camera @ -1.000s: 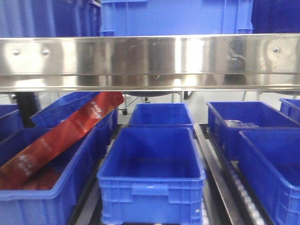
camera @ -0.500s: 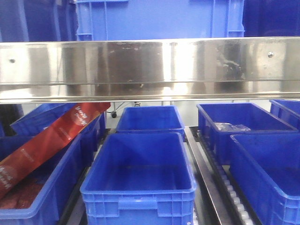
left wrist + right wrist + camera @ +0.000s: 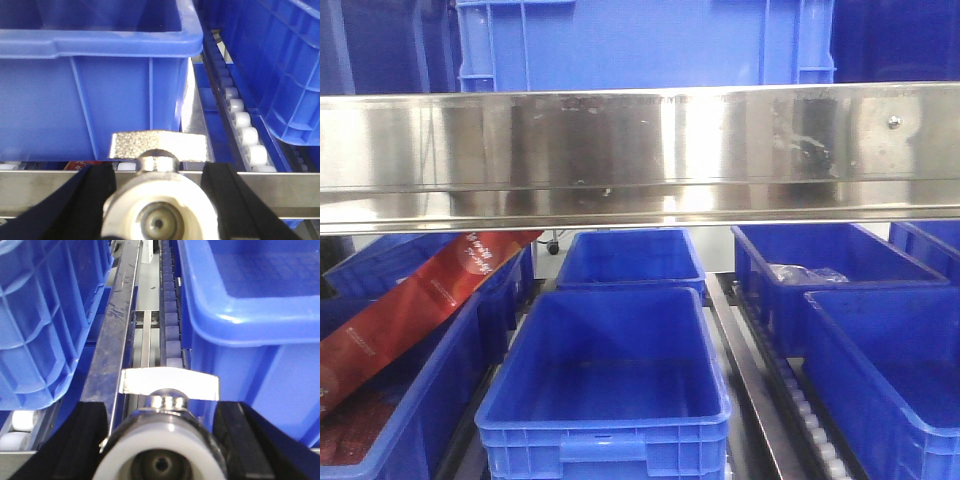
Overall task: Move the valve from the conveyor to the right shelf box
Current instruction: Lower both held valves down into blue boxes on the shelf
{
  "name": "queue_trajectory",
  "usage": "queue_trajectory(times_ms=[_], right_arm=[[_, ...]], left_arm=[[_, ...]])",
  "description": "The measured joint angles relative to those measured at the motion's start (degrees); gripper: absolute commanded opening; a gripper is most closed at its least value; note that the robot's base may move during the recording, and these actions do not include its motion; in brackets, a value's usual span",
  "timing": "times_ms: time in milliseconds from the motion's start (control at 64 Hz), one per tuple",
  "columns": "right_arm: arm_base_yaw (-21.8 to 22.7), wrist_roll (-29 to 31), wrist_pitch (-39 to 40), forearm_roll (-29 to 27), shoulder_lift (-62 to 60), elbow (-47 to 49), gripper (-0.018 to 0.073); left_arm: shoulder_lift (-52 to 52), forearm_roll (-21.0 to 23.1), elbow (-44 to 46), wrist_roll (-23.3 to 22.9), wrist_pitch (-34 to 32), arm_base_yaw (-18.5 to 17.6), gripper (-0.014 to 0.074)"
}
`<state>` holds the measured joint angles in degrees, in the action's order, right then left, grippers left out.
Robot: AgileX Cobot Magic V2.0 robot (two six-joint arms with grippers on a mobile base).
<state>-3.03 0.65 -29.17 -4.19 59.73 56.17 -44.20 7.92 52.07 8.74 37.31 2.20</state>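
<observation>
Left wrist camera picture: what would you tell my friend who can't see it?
The left gripper is empty, its suction cup with a metal fitting close to the camera. Behind it stands a blue box, with a row of white rollers and a second blue box to its right.

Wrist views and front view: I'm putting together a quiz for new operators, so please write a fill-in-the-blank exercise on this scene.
1. The left gripper and the right gripper each have a suction cup, so ___ suction cups are in view.
2. Every bin in the front view is ___ in colour.
3. The red packet leans in the bin on the front view's ___ side.
Missing words: two; blue; left.
</observation>
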Motion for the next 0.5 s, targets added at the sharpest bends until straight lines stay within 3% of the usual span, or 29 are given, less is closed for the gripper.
queue_trajectory(times_ms=[500], right_arm=[[0.0, 0.0, 0.1, 0.0, 0.0, 0.0, -0.0162]], left_arm=[[0.0, 0.0, 0.0, 0.0, 0.0, 0.0, -0.0111]])
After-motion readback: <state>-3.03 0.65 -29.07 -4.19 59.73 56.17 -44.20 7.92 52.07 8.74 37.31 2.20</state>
